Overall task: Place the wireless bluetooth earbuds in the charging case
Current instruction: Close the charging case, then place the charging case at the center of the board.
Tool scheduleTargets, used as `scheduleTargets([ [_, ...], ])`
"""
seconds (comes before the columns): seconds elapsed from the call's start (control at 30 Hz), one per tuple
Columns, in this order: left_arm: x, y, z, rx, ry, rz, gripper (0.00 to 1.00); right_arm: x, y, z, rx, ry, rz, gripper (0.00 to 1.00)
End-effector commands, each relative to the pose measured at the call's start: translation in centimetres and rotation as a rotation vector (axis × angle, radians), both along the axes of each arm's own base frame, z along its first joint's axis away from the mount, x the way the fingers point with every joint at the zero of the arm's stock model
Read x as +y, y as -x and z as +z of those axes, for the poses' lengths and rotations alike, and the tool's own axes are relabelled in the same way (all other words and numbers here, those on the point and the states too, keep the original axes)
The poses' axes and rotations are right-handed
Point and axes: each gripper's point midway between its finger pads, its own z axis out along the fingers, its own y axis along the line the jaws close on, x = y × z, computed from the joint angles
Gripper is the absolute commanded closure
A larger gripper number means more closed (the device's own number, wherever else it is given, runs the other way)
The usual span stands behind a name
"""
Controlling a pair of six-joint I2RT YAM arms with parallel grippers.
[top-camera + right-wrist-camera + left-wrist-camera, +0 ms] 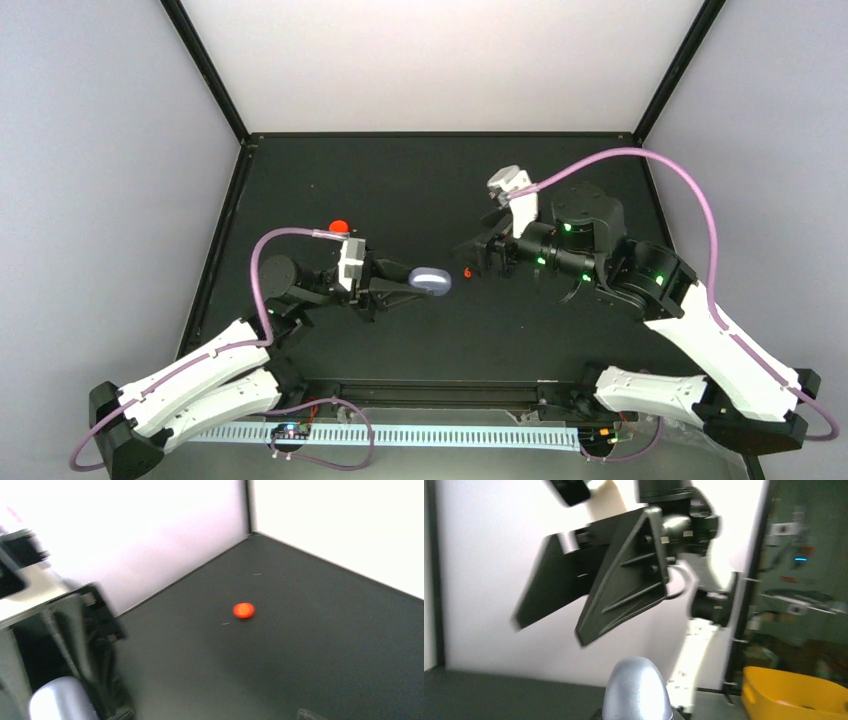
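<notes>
Mid-table, slightly left of centre: the left gripper (408, 284) is closed on a silvery-lavender case (433, 281), pinching it by its left end so that the rounded free end points right. Just to the right, the right gripper (480, 258) faces the case with its jaws spread wide and nothing visibly between them. A tiny red-orange earbud (468, 271) shows between the case and those jaws; whether it lies on the table (420, 180) or touches a jaw cannot be told. A larger round red-orange thing (339, 226) sits apart, farther back and to the left. No purple earbuds are seen, and it is unclear whether the case lid is open.

Likely hazards are as follows. Jaws this wide could nudge the earbud and send it skittering instead of trapping it. A small hooked part could also be gripped askew and then miss its socket. The case is held by one end only, so it may pivot or slip if pushed from the right. The two grippers are close enough that a small overshoot could knock them together. If the lid is closed, any insertion would only press against the shell.
</notes>
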Motion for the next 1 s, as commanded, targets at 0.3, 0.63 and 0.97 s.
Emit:
scheduleTargets([
  [0.3, 0.5, -22.1, -19.4, 0.807, -0.509, 0.609, 0.99, -8.7, -7.3, -13.1, 0.152, 0.036, -0.551, 0.15],
  [0.63, -0.7, -33.2, -29.7, 1.054, -0.658, 0.68, 0.98, -9.1, -5.3, -16.5, 0.215, 0.038, -0.51, 0.15],
  [0.97, 0.3, -35.9, -35.5, 1.16, -0.756, 0.765, 0.94, -9.9, -5.5, -15.6, 0.155, 0.074, -0.522, 0.15],
])
